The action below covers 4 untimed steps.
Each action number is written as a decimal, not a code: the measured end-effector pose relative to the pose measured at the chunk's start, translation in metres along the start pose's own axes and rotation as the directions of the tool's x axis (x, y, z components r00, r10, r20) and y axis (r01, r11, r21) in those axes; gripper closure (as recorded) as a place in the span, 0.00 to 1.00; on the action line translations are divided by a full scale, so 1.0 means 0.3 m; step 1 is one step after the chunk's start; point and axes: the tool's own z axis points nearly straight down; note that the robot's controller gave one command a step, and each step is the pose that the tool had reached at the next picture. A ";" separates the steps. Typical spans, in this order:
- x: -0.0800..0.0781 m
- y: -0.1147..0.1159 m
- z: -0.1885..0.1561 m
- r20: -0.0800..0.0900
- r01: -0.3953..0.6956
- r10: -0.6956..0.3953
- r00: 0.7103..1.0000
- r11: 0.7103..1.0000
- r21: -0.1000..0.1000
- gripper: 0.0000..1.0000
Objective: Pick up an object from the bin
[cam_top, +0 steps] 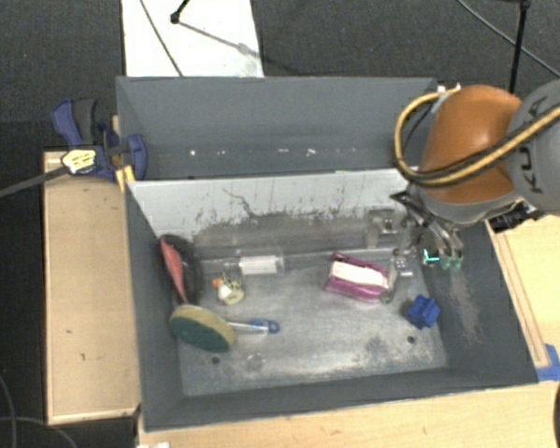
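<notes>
Camera view looks down into the grey metal bin [293, 124], its floor mostly bare, with the arm's orange-covered wrist [468, 143] hanging over the right rear corner. Below it the gripper [399, 259] sits low, just beside the right end of a purple-and-white block [358, 278] lying near the rear wall, right of centre. Whether the gripper is released or clenched I cannot tell, and nothing can be seen held in it.

The block looks like the nearest candidate. A good pick would likely centre the gripper over the block's short width, clear of the rear wall, and come straight down so the block is not nudged aside.

By count, six loose things:
- one purple-and-white block
- one red-and-black flat piece [177, 269], leaning at the left
- one green disc [201, 328] with a blue-tipped stick [259, 328] touching it
- one white tube [260, 264]
- one small blue piece [422, 311], near the gripper
- one tiny pale bit [230, 288]
</notes>
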 end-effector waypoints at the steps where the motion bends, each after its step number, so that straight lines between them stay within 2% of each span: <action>1: -0.023 -0.018 0.292 0.000 -0.083 0.083 0.997 0.997 0.000 0.00; 2: 0.020 0.015 0.286 0.005 -0.146 0.146 0.989 0.989 -0.001 0.00; 3: 0.021 0.014 0.288 0.004 -0.143 0.143 0.990 0.990 0.000 1.00; 4: 0.123 0.055 -0.200 0.013 -0.144 0.144 0.989 0.990 -0.002 1.00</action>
